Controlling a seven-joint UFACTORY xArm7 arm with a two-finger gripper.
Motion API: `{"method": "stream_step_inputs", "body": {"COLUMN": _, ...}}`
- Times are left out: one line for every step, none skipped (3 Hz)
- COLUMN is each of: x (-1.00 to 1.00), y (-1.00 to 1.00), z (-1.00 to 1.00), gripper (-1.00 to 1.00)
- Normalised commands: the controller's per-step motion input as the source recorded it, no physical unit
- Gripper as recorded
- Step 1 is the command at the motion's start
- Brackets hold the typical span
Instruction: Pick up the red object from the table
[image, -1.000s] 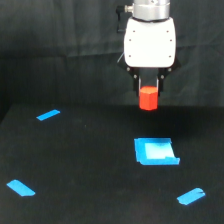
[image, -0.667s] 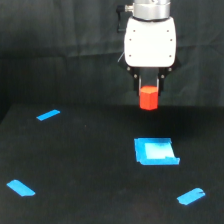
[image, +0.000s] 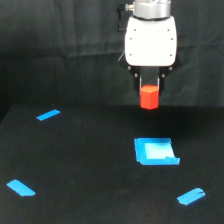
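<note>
The red object (image: 149, 97), a short red-orange block, hangs in the air above the black table (image: 90, 165). My gripper (image: 149, 91) is shut on its top, and the dark fingers (image: 139, 83) flank it on both sides under the white gripper body. The block's lower half sticks out below the fingertips. It hangs above and a little behind the blue square patch (image: 155, 151), clear of the surface.
Blue tape strips lie on the table: one at the exterior view's left rear (image: 48, 115), one at the front left (image: 21, 188), one at the front right (image: 191, 196). A dark cloth backdrop hangs behind the arm.
The gripper and the red object have risen slightly; the grip is unchanged.
</note>
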Motion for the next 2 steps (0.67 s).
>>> {"method": "stream_step_inputs", "body": {"x": 0.02, "y": -0.02, "z": 0.09, "gripper": -0.97}}
{"method": "stream_step_inputs", "body": {"x": 0.02, "y": -0.02, "z": 0.08, "gripper": -0.97}}
